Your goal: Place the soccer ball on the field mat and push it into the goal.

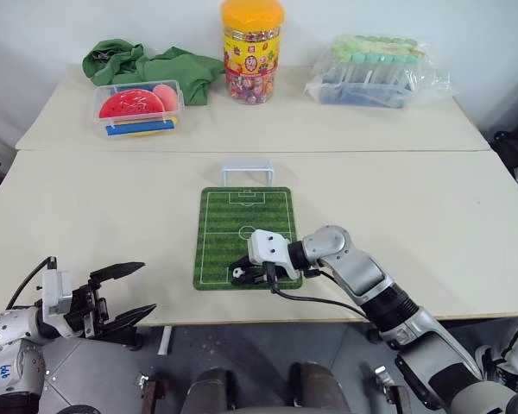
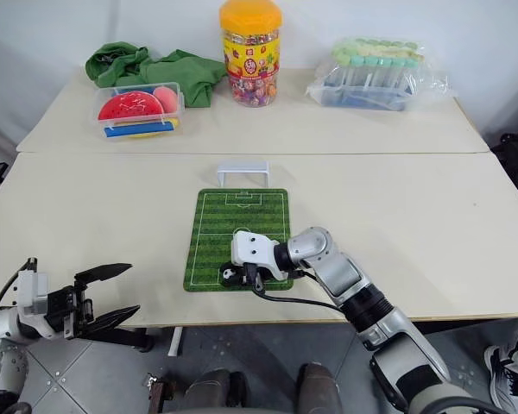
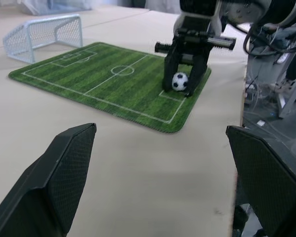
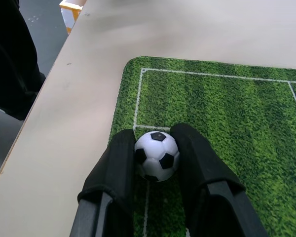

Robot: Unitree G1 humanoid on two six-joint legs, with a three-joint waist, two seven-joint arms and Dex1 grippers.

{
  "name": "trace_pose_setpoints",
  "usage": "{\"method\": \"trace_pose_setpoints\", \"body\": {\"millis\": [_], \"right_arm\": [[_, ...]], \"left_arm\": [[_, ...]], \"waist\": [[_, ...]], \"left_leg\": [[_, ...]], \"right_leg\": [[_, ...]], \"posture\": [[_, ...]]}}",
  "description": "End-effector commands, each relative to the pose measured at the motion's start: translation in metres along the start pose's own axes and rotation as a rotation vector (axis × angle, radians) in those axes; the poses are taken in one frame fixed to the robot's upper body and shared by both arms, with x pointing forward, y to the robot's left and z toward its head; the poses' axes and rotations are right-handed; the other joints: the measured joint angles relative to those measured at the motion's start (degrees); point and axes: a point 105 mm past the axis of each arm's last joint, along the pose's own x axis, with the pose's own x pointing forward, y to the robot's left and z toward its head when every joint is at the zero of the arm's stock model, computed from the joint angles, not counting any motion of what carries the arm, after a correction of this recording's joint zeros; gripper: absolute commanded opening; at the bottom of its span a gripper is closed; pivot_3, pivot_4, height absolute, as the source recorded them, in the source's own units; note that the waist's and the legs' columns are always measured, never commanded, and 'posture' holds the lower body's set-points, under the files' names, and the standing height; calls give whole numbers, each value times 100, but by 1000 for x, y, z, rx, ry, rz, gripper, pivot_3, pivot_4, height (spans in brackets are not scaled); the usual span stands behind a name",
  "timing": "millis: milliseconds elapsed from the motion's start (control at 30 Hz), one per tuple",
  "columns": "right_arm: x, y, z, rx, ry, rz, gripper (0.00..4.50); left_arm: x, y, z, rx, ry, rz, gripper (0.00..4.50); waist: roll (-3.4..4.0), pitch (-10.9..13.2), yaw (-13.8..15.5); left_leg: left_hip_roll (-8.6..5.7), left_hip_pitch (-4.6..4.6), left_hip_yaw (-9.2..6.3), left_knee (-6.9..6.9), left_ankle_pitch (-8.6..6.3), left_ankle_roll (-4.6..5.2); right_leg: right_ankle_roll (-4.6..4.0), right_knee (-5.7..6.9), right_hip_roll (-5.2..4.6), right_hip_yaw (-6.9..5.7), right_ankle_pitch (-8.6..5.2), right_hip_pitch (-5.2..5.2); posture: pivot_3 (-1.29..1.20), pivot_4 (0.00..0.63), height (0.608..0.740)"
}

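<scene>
Gripping the tiny white soccer ball with black patches (image 4: 157,155) between its two black fingers, the right gripper (image 1: 252,271) sits low over the near end of the flat green field mat with white pitch lines (image 1: 242,211), the ball at or just above the grass by the near goal-box line. Ahead of that gripper, across the length of the mat, the small white wire-frame goal (image 1: 247,172) stands just off the far edge, with bare striped pitch between. The left gripper (image 1: 121,293) hangs off to the side by the near edge of the pale table (image 1: 86,216), its jaws spread wide and holding nothing. Well beyond the goal sit a clear box of coloured toys (image 1: 138,108), a crumpled green cloth (image 1: 155,62), an orange-lidded candy jar (image 1: 252,50) and a plastic bag of tubes (image 1: 371,69). Whether the ball touches the mat is hard to make out.
</scene>
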Motion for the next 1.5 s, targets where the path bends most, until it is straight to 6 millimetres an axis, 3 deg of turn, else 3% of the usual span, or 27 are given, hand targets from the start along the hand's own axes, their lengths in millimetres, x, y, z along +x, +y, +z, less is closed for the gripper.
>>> {"method": "trace_pose_setpoints", "body": {"millis": [33, 400, 667, 867, 1100, 1233, 1300, 1433, 1467, 1500], "right_arm": [[-7, -6, 9, -31, -22, -18, 841], [-11, -8, 2, -14, -8, -26, 841], [-12, -4, 1, -11, -14, -10, 3349], [-12, -5, 13, -43, -37, -14, 3349], [-27, -8, 63, -128, -126, -49, 3349], [-32, 27, 62, -121, -122, 57, 2394], [-27, 39, 47, -99, -78, 98, 1704], [-20, 45, 35, -66, -53, 121, 306], [-19, 45, 33, -54, -53, 119, 35], [-17, 44, 31, -48, -50, 116, 35]], "left_arm": [[-6, 2, 13, 32, -32, 19, 4500], [-11, 8, 28, 59, -101, 57, 4500], [-8, 9, 27, 59, -96, 55, 4500], [-5, 8, 26, 57, -97, 52, 4500], [-5, 6, 26, 54, -102, 44, 4500], [-8, 5, 26, 49, -96, 47, 4500], [-8, 4, 25, 46, -94, 44, 4500], [-6, 2, 25, 41, -98, 41, 4500], [-7, 2, 25, 39, -97, 38, 4500], [-7, 2, 25, 37, -96, 38, 4500]], "waist": [[0, 0, 1], [0, 0, 0], [0, 0, -1], [0, 0, -1], [0, 0, 4], [-1, 0, 48], [-3, -1, 66], [-3, -1, 45], [-3, -1, 31], [-3, -1, 24]], "left_leg": [[-1, 0, 0, 0, 0, 0], [-1, 0, 0, 0, 0, 0], [0, 0, 0, 0, 0, -1], [0, 0, 0, 0, -1, -1], [0, -1, 0, 0, -1, -1], [0, 0, -7, -3, -5, -4], [-2, -1, -12, -4, -9, -3], [-4, -1, 0, -2, -11, -1], [-3, 0, 3, -2, -11, -1], [0, 2, 6, -2, -11, -1]], "right_leg": [[0, 0, 0, 0, 0, 0], [0, 0, 0, 1, 0, 0], [0, 0, 0, 0, 0, 0], [0, 0, 0, 0, 0, 0], [0, -1, 0, 1, 0, 0], [0, -1, 0, -1, 0, 0], [0, -2, 0, -4, 0, 2], [0, -8, 0, -1, 0, 2], [0, -7, 0, 0, 0, 2], [0, -7, 1, 0, 0, 2]], "posture": [[0, 150, 740], [0, 150, 740], [0, 150, 740], [0, 150, 740], [0, 150, 740], [0, 150, 740], [0, 150, 740], [0, 150, 740], [0, 150, 740], [0, 150, 740]]}}
